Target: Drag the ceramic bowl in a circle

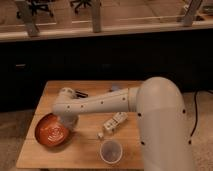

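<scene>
The ceramic bowl (51, 131) is wide, shallow and orange-red with pale rings inside. It sits near the front left corner of the wooden table (85, 150). My white arm reaches from the right across the table to the left. My gripper (67, 121) hangs down at the bowl's right rim, at or just over its edge.
A small whitish cup (111, 150) stands near the table's front edge, right of the bowl. A white boxy object (114, 122) lies mid-table, under the arm. A dark item (80, 93) lies near the back edge. Dark cabinets stand behind the table.
</scene>
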